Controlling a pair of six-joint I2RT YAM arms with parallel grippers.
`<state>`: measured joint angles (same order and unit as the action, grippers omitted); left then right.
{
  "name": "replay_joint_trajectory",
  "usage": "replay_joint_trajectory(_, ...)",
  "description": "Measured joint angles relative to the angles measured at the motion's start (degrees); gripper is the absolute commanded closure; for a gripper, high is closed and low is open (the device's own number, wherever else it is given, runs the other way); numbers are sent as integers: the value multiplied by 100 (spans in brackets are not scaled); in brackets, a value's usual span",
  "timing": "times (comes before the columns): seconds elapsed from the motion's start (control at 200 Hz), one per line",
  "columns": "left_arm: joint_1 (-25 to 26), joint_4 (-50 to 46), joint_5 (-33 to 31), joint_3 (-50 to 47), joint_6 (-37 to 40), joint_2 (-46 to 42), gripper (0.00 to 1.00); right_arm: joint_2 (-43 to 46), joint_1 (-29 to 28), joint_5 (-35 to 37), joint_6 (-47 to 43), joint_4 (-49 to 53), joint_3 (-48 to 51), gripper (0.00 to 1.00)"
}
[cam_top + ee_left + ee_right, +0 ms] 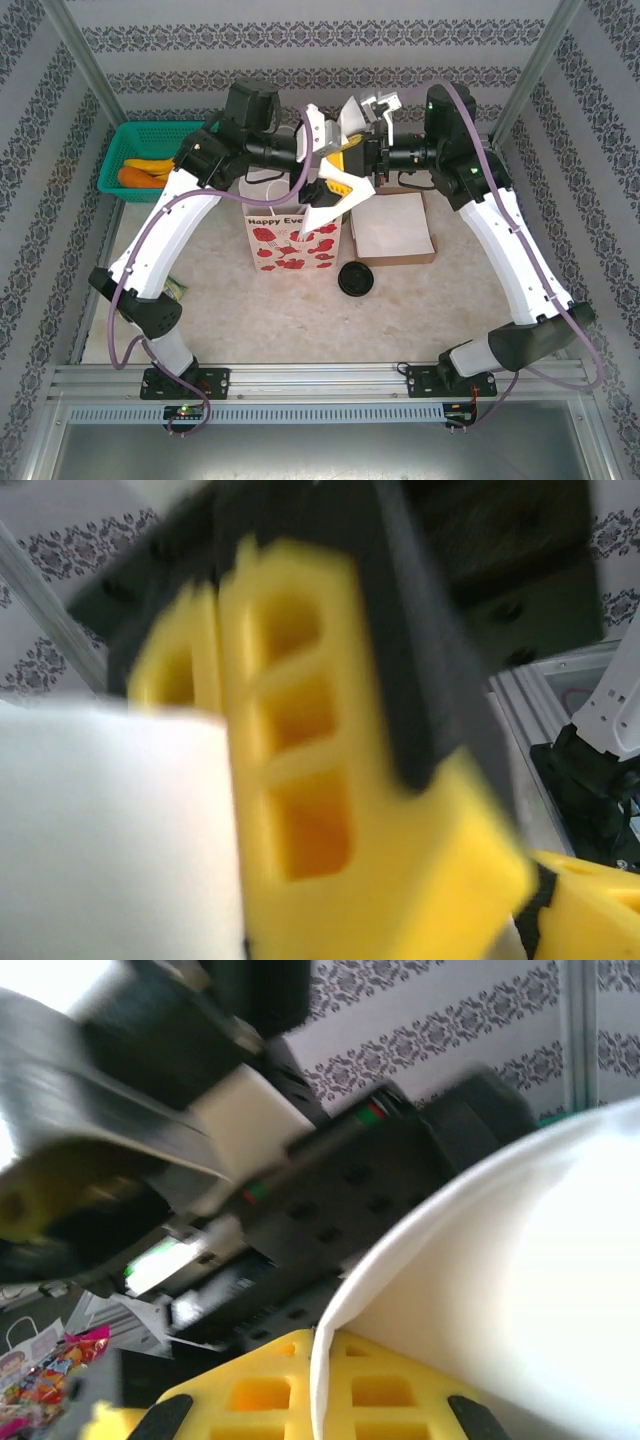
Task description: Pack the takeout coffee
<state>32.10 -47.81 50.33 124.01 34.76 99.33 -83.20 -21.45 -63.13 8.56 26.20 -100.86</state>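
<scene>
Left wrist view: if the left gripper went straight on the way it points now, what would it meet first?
Probably the right gripper: its yellow and black body sits very close ahead of the open left gripper. Blur hides the exact gap.

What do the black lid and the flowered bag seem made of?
The lid is likely plastic: an even black with a moulded ring near its rim. The bag is probably paper: a matte printed face and crisp folded edges.

Pale table (300,310) — paper bag (290,245), black lid (356,278), brown tray (395,258), green basket (112,165)
</scene>
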Motion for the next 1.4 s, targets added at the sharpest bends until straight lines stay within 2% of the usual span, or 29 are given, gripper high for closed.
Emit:
replay_joint_trajectory(0.105,-2,-181,-4,2,149,105,27,4,26,-83,-9,-96,-214,100)
replay_joint_trajectory(0.26,-74,-275,20,-52,225,101,72,46,221,-109,-22,-179,-251,100)
replay_joint_trajectory(0.335,-109,-284,4,-133,245,87,90,70,297,-85,-17,-247,-232,100)
replay_joint_trajectory(0.365,-131,-280,2,-190,236,66,97,101,317,-59,-20,-264,-195,92)
replay_joint_trajectory(0.38,-142,-280,7,-221,190,55,100,116,334,-50,-22,-267,-175,84)
replay_joint_trajectory(0.42,-151,-229,-4,-313,184,2,100,157,348,24,-15,-271,-103,67)
replay_joint_trajectory(0.46,-166,-205,-46,-448,170,-81,100,208,363,136,-52,-273,-9,55)
replay_joint_trajectory(0.6,-376,-188,-262,-778,125,-415,100,511,599,754,-269,-273,387,33)
replay_joint_trajectory(0.62,-422,-188,-289,-800,122,-466,100,566,625,855,-256,-273,452,19)
replay_joint_trajectory(0.674,-546,-188,-330,-817,101,-579,100,726,691,1220,-326,-275,640,2)
replay_joint_trajectory(0.784,-850,-153,-393,-817,55,-800,100,892,708,1703,-407,-315,909,2)
replay_joint_trajectory(0.924,-1193,-140,-411,-817,70,-984,100,774,664,1784,-463,-337,1038,2)
replay_joint_trajectory(1.134,-1438,-221,-348,-778,400,-990,100,179,249,1370,-774,-376,914,2)
replay_joint_trajectory(1.399,-1460,-470,199,-608,791,-964,100,-745,-131,765,-1303,-374,-343,4)
